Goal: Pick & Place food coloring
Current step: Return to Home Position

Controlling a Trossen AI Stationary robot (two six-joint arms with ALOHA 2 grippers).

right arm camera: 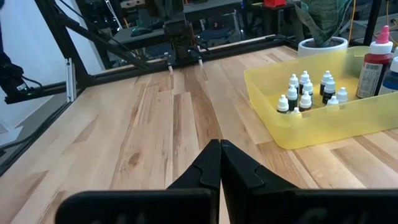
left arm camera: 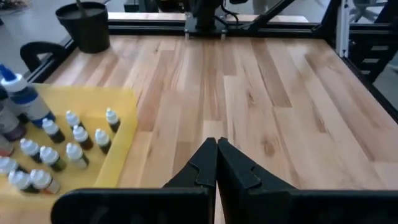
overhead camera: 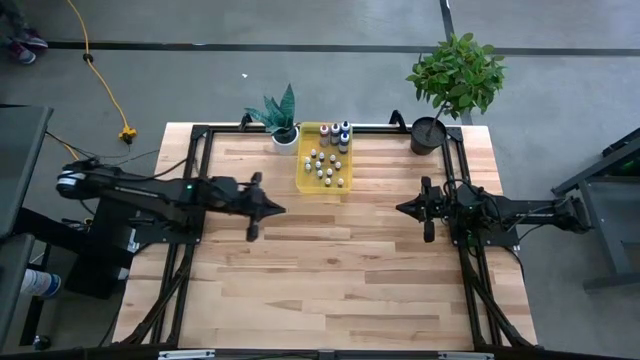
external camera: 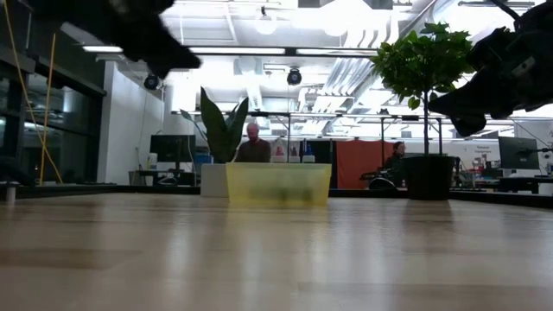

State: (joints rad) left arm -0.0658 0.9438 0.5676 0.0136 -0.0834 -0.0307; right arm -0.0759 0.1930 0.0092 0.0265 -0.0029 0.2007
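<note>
Several tiny white-capped food coloring bottles (overhead camera: 326,164) stand upright inside a translucent yellow tray (overhead camera: 305,181) near the table's far edge, with a few larger bottles (overhead camera: 335,133) at the tray's far end. The wrist views show the small bottles (left arm camera: 74,143) (right arm camera: 305,90) standing on the tray floor. My left gripper (overhead camera: 280,210) hovers above the table, left of and nearer than the tray, fingers shut (left arm camera: 216,163). My right gripper (overhead camera: 400,208) hovers to the tray's right, also shut (right arm camera: 219,163). Both hold nothing.
A small plant in a white pot (overhead camera: 284,134) stands just left of the tray at the far edge. A taller plant in a black pot (overhead camera: 430,132) is at the far right. Bare wooden tabletop (overhead camera: 330,270) lies between and in front of the arms.
</note>
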